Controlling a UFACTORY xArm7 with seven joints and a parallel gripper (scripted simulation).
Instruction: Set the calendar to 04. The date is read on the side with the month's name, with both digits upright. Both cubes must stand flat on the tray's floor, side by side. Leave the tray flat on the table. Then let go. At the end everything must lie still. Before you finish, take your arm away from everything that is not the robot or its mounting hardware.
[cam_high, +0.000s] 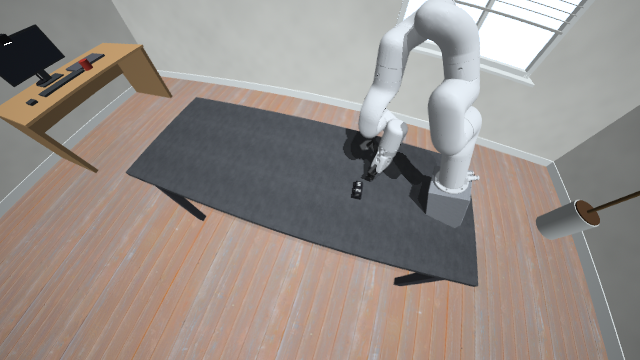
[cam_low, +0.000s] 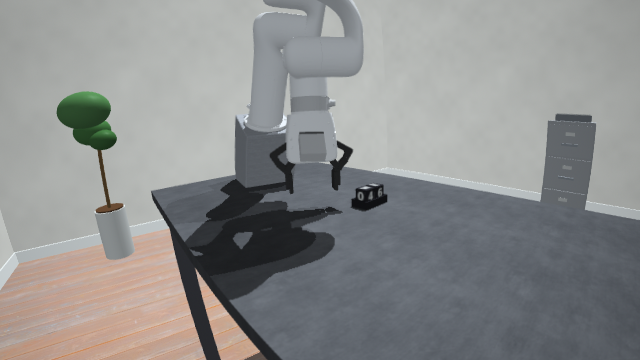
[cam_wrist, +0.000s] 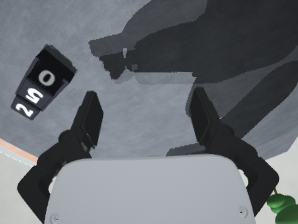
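Note:
The calendar is a small black tray with two black cubes standing side by side in it on the dark table. In the exterior view the cubes' side faces read 0 and 4, and the top faces show a 5 and a 2. The calendar also shows in the top view and at the left of the wrist view, where the faces read 0, 2 and 5. My gripper is open and empty. It hangs above the table, to the left of the calendar and apart from it. It also shows in the wrist view.
The robot's grey base block stands on the table behind the gripper. The table's near-left edge lies well away from the gripper. A potted plant, a filing cabinet and a desk stand away from the table.

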